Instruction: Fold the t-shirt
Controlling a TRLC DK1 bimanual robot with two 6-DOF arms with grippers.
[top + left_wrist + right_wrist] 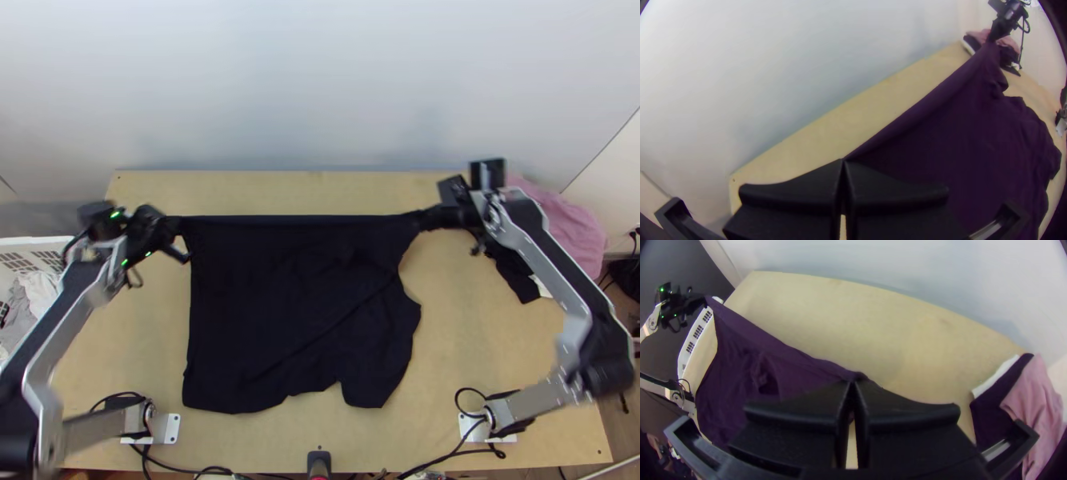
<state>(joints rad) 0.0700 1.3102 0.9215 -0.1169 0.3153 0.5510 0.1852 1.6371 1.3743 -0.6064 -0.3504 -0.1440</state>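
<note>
Two ends of the dark t-shirt's far edge were pinched, edge taut between them; t-shirt (pixel 296 304) spread mid-tabletop (pixel 480 344), near hem uneven. Left pincer (pixel 843 162) clenched on one end, right pincer (pixel 853 383) on the other. Step looked like stretching it straight before a fold. Next move probably called for carrying the held edge toward the far side, both ends level, then lowering without slack. Pink cloth (pixel 564 228) lay past the right pincer, white basket (pixel 34 242) beyond the left.
</note>
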